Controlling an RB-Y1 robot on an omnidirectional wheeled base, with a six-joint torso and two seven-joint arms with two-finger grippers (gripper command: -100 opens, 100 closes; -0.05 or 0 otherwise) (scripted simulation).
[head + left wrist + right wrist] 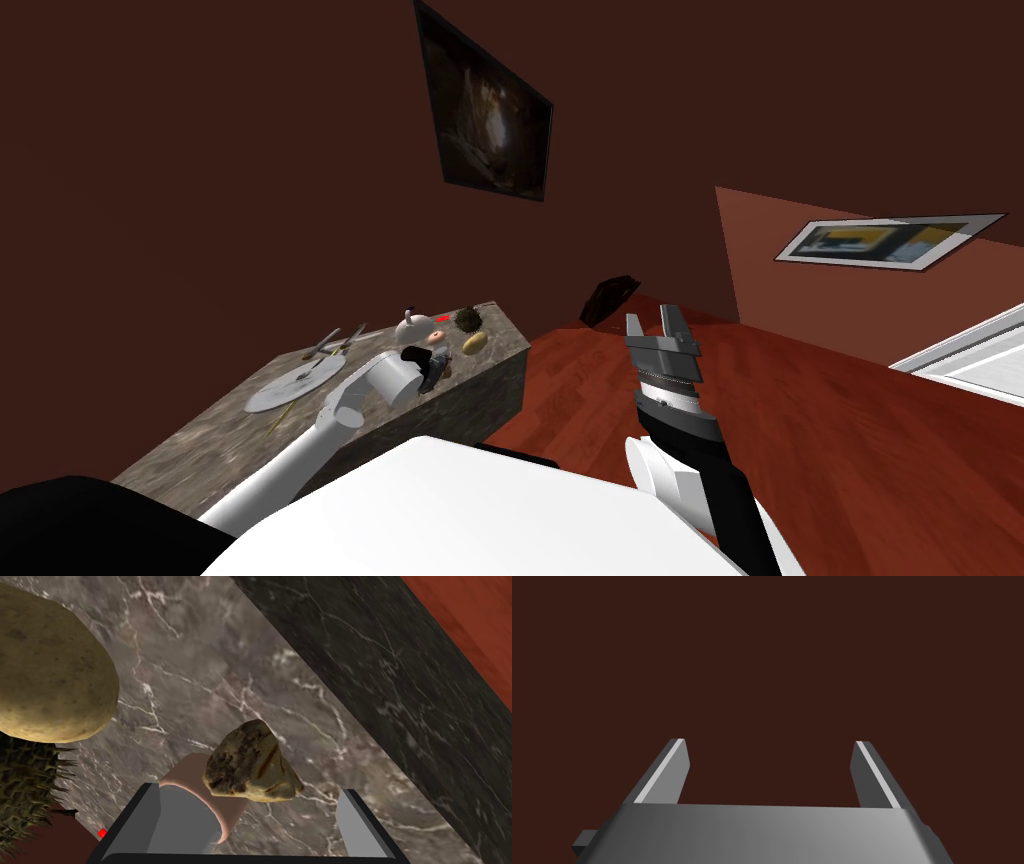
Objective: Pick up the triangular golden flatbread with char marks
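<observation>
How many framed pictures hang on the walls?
2. A dark picture hangs on the dark wall beyond the counter; a light-framed picture hangs on the reddish wall, right of it. Others may be hidden.

I am looking into a lived-in home, likely its kitchen. At lower left a marble counter (pixel 200 440) is carrying a plate (pixel 295 385), a teapot (pixel 410 325) and a flatbread (pixel 252 763). Framed pictures (pixel 487 110) are hanging on dark red walls above a wood floor (pixel 800 400).

No readable text, labels, numbers or signs on anything.
</observation>
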